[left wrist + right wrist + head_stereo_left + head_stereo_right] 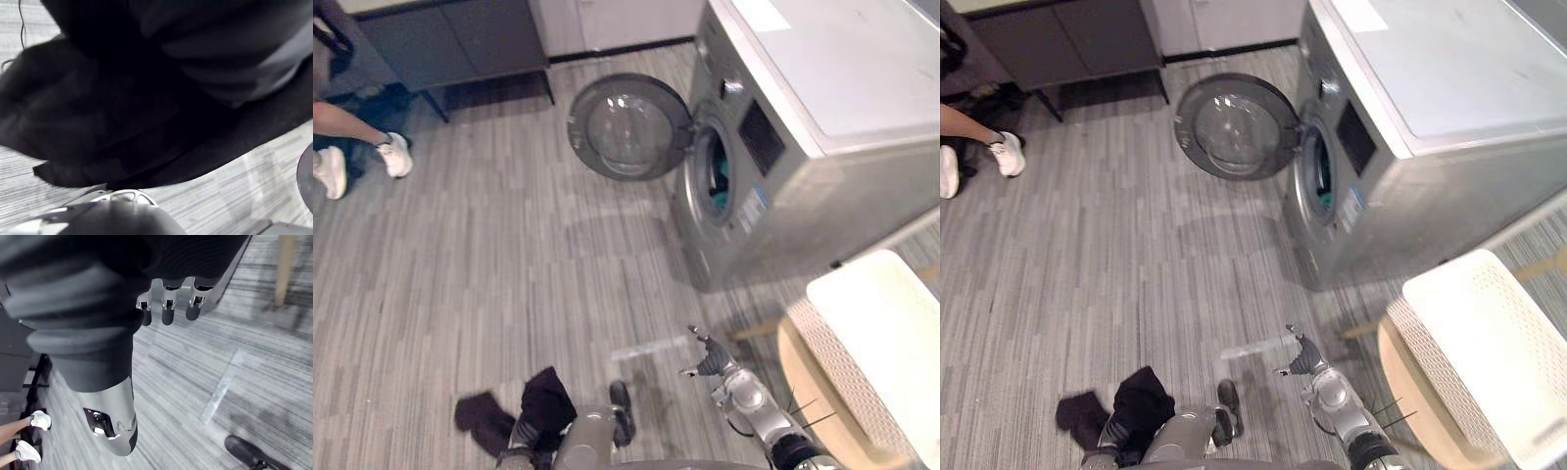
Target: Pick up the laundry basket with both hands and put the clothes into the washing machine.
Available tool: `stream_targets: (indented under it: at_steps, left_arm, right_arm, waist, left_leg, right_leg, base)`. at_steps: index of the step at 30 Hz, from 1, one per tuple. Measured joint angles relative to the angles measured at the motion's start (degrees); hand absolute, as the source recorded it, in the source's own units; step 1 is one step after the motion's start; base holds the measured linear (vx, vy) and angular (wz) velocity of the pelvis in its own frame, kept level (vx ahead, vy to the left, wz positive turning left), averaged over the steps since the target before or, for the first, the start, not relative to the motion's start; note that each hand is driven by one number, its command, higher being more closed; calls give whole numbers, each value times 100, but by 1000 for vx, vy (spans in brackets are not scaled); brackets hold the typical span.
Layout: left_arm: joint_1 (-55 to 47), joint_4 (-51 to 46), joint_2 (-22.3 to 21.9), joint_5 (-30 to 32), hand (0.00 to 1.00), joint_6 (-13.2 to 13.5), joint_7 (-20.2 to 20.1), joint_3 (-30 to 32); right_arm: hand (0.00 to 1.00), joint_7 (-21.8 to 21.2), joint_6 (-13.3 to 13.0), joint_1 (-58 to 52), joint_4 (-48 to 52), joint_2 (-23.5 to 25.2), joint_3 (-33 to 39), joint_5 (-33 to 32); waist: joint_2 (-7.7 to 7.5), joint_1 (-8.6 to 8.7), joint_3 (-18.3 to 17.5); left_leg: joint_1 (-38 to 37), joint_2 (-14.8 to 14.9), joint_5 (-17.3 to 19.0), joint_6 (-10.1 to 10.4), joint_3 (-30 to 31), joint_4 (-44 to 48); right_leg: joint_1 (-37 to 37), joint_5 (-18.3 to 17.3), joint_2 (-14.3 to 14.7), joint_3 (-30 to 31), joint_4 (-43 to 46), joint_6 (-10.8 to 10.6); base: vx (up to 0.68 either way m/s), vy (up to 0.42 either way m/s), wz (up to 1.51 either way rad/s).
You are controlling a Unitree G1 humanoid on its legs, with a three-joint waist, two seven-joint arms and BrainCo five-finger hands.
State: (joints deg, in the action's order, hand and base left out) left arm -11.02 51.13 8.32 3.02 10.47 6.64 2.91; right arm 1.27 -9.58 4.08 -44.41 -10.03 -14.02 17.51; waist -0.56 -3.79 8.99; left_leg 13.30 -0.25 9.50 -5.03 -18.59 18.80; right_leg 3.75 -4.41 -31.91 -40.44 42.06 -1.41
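The grey washing machine [803,147] stands at the upper right with its round door [626,127] swung open, and teal cloth [717,181] shows inside the drum. The white laundry basket [891,343] sits on a round wooden table [798,377] at the right. My left hand [522,431] is low at the bottom left, curled on a dark garment [548,397] that drapes over it and covers the fingers in the left wrist view [122,122]. My right hand [712,360] hangs open over the floor, left of the basket, its fingers [166,306] relaxed and holding nothing.
A person's legs in white shoes [396,155] stand at the far left, beside a dark cabinet [460,39]. A pale tape mark [646,348] lies on the wood-look floor between my hands. Open floor stretches in front of the machine door.
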Motion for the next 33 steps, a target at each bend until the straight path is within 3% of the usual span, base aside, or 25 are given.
stream_targets:
  at_steps: [1,2,3,4,7,9,10,12,14,15,16,17,18,19,20,21,22,24,26,27,28,29,30,31,33]
  left_arm:
    - [84,-11,0,0,100,-3,-1,-12]
    - [140,-37,23,-5,100,-6,1,-13]
    - [141,-215,35,-9,100,-5,0,-14]
    - [138,-297,27,-14,100,7,-2,-46]
    - [221,-397,43,-28,100,17,-10,-165]
    - [427,-435,84,-30,100,20,-22,-308]
    - [447,-470,91,-22,100,27,-22,-334]
    - [407,-617,88,-12,100,108,-32,-353]
    - [291,-636,33,-13,100,116,-37,-364]
    - [275,-638,15,-12,100,118,-36,-402]
    - [252,-637,-6,-13,100,111,-48,-405]
    - [191,-636,-38,-12,100,106,-56,-404]
    - [174,-623,-47,-12,100,105,-64,-405]
    - [168,-599,-54,-11,100,96,-91,-408]
    - [196,-593,-55,-11,100,95,-142,-434]
    - [235,-598,-57,-10,100,97,-146,-459]
    - [311,-610,-93,-10,100,105,-154,-458]
    - [384,-629,-159,-10,100,113,-164,-470]
    - [380,-628,-201,-10,100,115,-163,-473]
    - [403,-628,-222,-12,100,121,-160,-471]
    - [449,-627,-228,-12,100,121,-159,-476]
    - [445,-611,-268,-21,100,121,-150,-530]
    - [438,-602,-311,-28,100,120,-147,-561]
    - [496,-544,-358,-28,100,113,-147,-599]
    - [732,-508,-133,-25,100,110,-161,-785]
  right_arm:
    - [0,1,11,-11,-52,-6,0,1]
    - [0,0,14,-20,-81,-5,-2,0]
    - [0,4,20,-34,-78,-14,0,-8]
    - [0,9,20,-49,-71,-28,0,-16]
    - [0,32,5,-46,67,-40,10,-76]
    - [0,126,5,-83,83,-50,70,-119]
    - [0,125,7,-119,84,-52,83,-118]
    - [0,120,10,-231,95,-46,116,-120]
    - [0,105,11,-336,135,-70,190,-132]
    - [0,105,17,-345,137,-65,240,-136]
    - [0,106,18,-302,196,-55,242,-133]
    - [0,109,14,-300,320,-57,239,-134]
    - [0,115,13,-298,347,-50,235,-144]
    - [0,128,14,-333,391,-50,238,-247]
    - [0,134,11,-398,460,-29,281,-353]
    - [0,138,8,-408,478,-32,311,-356]
    - [0,150,-1,-392,486,-47,422,-360]
    - [0,217,-2,-374,492,-66,578,-363]
    - [0,255,-4,-339,491,-54,656,-347]
    - [0,259,-12,-328,431,-21,691,-331]
    - [0,270,-19,-326,420,-16,691,-323]
    - [0,352,-19,-340,407,-51,685,-221]
    - [0,356,-20,-346,405,-90,680,-218]
    - [0,355,-17,-306,346,-102,699,-220]
    - [0,351,-12,-404,361,71,617,-211]
  waist:
    - [30,14,32]
    - [37,42,51]
    - [84,184,143]
    - [103,273,190]
    - [84,304,234]
    - [92,347,351]
    - [130,363,378]
    - [-5,483,399]
    - [3,619,346]
    - [76,596,356]
    - [150,590,352]
    - [218,583,372]
    - [235,570,393]
    - [222,507,404]
    - [173,441,434]
    - [146,441,450]
    - [103,424,477]
    - [92,417,486]
    - [113,343,506]
    - [121,285,533]
    - [141,289,522]
    - [284,265,527]
    - [417,266,521]
    - [512,281,599]
    - [102,298,515]
  left_leg:
    - [-125,-35,114,-38,221,33]
    - [-271,-72,140,-69,380,-28]
    - [-567,-133,176,-96,654,-153]
    - [-783,-190,194,-81,809,-251]
    - [-1159,-296,285,52,1056,-471]
    - [-1424,-251,378,209,1427,-555]
    - [-1479,-250,408,260,1516,-590]
    - [-1786,-240,636,617,1722,-609]
    - [-1885,-71,860,845,1852,-444]
    - [-1756,14,852,874,1823,-148]
    - [-1339,301,770,1021,1661,686]
    - [-869,606,469,1277,1426,1828]
    - [-655,777,256,1273,1320,2368]
    - [-434,998,337,1193,1238,3041]
    - [-256,1023,462,991,1189,3352]
    - [-185,1003,498,933,1158,3340]
    - [-23,962,566,830,1042,3148]
    - [272,774,627,816,1110,2497]
    - [444,463,597,868,1688,1448]
    - [497,277,421,1136,2441,587]
    - [468,231,271,1280,2690,233]
    - [466,382,-292,1390,2975,-218]
    - [470,533,-580,1366,2963,-204]
    - [517,682,-617,1171,2803,187]
    - [421,503,-159,936,1945,384]
  right_leg:
    - [-445,-326,146,786,695,228]
    - [-791,-554,409,1336,1096,180]
    - [-1213,-887,806,1878,1425,12]
    - [-1490,-1035,929,1938,1446,4]
    - [-2359,-1071,1007,1671,758,6]
    - [-2743,-811,1402,1782,-771,-313]
    - [-2792,-708,1485,1834,-1085,-342]
    - [-2805,-264,1596,2075,-1520,-76]
    - [-2758,45,1722,2023,-1269,250]
    - [-2727,-103,1808,1945,-1261,255]
    - [-2616,-266,1975,1904,-1341,306]
    - [-2416,-351,2232,1894,-1504,478]
    - [-2255,-410,2393,1933,-1608,563]
    - [-1961,-485,2612,2026,-1783,663]
    - [-1629,-559,2740,2187,-1988,714]
    - [-1513,-568,2771,2266,-2071,715]
    - [-1321,-567,2802,2466,-2246,715]
    - [-1114,-553,2827,2853,-2452,692]
    - [-952,-549,2874,3426,-2562,686]
    - [-886,-554,2927,3828,-2578,600]
    - [-875,-569,2963,3980,-2581,458]
    - [-806,-730,3108,4314,-2568,160]
    - [-794,-829,3224,4449,-2519,23]
    - [-813,-987,3338,4715,-2339,-115]
    - [-1155,-1159,2879,5025,-1972,-360]
  base:
    - [328,182,85]
    - [399,175,112]
    - [340,125,124]
    - [285,73,107]
    - [356,39,55]
    - [387,-71,84]
    - [415,-164,104]
    - [479,-256,106]
    - [410,-293,88]
    - [454,-309,43]
    - [482,-298,-18]
    - [581,-347,-37]
    - [506,-291,-67]
    - [611,-269,-83]
    - [493,-186,-82]
    - [556,-176,-80]
    - [398,-73,-90]
    - [377,-1,-106]
    - [378,144,-149]
    - [321,196,-161]
    - [315,246,-192]
    - [259,244,-146]
    - [298,400,-172]
    - [209,425,-150]
    - [154,381,-160]
